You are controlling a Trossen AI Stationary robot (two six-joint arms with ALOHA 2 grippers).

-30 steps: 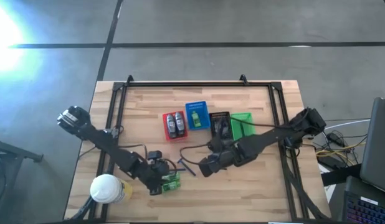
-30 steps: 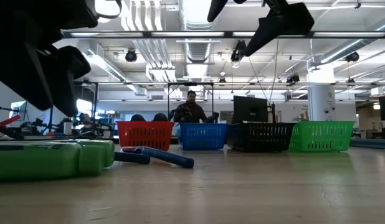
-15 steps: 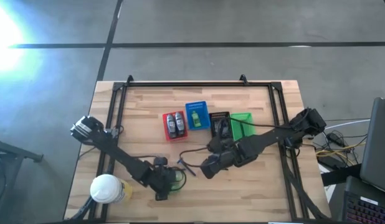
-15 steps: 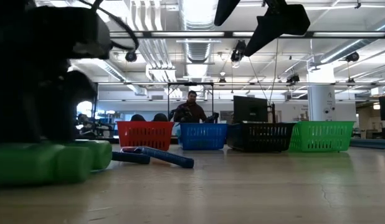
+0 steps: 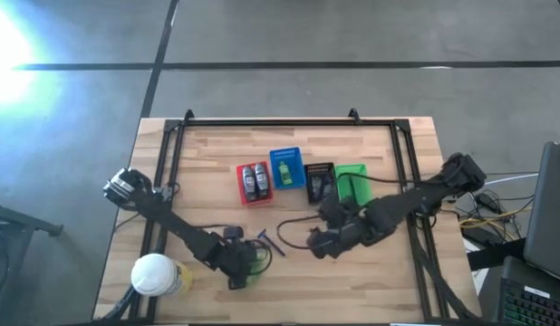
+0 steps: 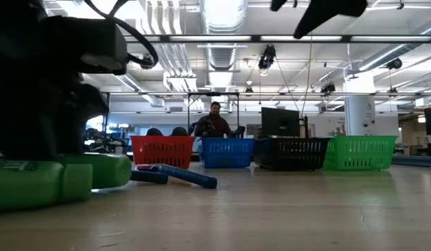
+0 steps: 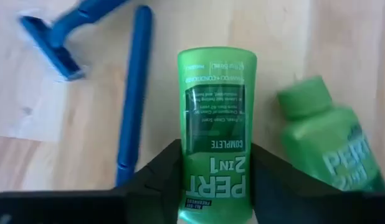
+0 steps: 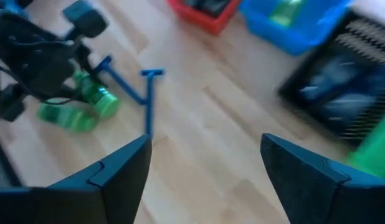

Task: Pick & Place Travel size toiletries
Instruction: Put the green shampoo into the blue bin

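Wooden tabletop (image 5: 217, 154): left gripper (image 7: 214, 177) pinching light, slick green shampoo bottle (image 7: 215, 134) mid-body; right gripper (image 8: 205, 171) spread, empty.

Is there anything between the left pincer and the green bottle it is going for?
Nothing visible. The left pincer already has its fingers on either side of the green bottle, which lies on the table. A second green bottle lies beside it.

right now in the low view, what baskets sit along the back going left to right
red basket → blue basket → black basket → green basket
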